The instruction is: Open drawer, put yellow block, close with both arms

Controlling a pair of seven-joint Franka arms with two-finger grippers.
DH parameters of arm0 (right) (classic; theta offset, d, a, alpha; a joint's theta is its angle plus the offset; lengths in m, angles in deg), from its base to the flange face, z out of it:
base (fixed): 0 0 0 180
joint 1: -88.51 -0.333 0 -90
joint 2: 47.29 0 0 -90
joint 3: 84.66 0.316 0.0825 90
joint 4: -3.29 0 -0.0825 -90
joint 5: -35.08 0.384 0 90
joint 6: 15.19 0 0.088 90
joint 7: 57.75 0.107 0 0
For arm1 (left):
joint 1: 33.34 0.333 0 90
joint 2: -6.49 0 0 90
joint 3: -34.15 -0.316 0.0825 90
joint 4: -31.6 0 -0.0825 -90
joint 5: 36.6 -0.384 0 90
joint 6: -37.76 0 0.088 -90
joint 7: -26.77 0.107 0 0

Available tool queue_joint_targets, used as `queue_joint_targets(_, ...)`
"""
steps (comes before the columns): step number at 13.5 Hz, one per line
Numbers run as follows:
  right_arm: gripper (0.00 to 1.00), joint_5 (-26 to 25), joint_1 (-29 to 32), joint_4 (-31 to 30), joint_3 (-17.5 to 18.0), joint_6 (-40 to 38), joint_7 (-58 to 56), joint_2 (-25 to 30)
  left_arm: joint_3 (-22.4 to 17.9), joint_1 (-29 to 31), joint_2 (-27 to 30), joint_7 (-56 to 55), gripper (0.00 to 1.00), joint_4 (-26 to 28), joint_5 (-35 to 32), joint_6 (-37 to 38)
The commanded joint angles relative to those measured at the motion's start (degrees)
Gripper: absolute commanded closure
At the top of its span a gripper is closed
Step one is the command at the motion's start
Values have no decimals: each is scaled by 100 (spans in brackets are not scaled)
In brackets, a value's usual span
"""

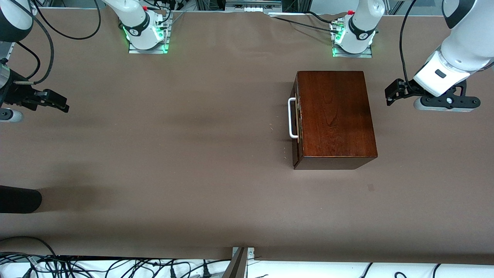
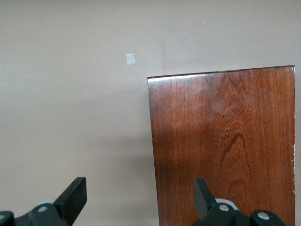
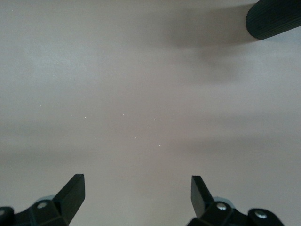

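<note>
drawer: shut, flush in the box; front faces the right arm's end of the table
handle: white bar on the drawer front, long axis runs nearer-to-farther from the front camera
left gripper: fingers spread wide, holds nothing; up over bare table just off the box's closed end, toward the left arm's end
right gripper: fingers spread wide, holds nothing; over bare table at the right arm's end, well apart from the box
key relation: handle is on the side away from the left gripper; left arm is much nearer the box but must reach over it, right arm faces the handle across open table
block: not in any view
front view only: handle, both grippers' placement
left wrist view only: box top close up, small pale square mark on the table
right wrist view: bare table, dark ribbed object at the corner
</note>
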Motion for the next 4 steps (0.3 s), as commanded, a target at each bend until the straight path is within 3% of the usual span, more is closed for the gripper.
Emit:
queue_joint_targets(1,0,61,18,123,-157,-49,29,-38,34,-6,114,4,0,101,-69,-7)
queue_joint_targets(4,0,61,18,123,-158,-198,29,-38,17,3,114,-13,0,92,-60,2)
